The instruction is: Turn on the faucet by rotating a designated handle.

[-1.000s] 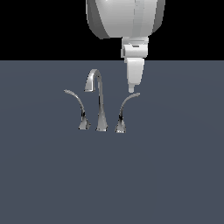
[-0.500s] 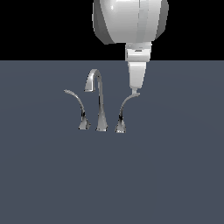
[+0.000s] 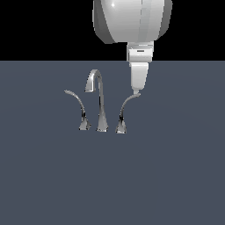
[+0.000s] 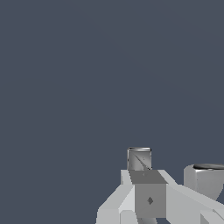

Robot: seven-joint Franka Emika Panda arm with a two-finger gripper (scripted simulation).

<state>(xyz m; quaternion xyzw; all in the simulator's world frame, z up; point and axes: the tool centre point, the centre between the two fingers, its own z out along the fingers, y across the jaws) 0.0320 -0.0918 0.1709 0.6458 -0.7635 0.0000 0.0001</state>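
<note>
The chrome faucet stands in the exterior view, its tall hooked spout (image 3: 100, 99) in the middle. The handle (image 3: 125, 110) is the curved lever at the exterior view's right, rising from a broad bright foot (image 3: 121, 128). Its twin lever (image 3: 78, 107) curves away at the exterior view's left. My gripper (image 3: 137, 91) hangs straight down from above, its fingers together and shut on nothing, the tip touching the handle's thin upper end. In the wrist view the fingers (image 4: 148, 192) appear as one block, with chrome pieces just beyond them.
The faucet stands on a flat dark blue-grey surface (image 3: 167, 176) that stretches all around it. The bulky white arm body (image 3: 132, 19) hangs above the faucet.
The arm and gripper have drifted a little toward the exterior view's right, onto the handle's tip. The handle shows no clear turn.
</note>
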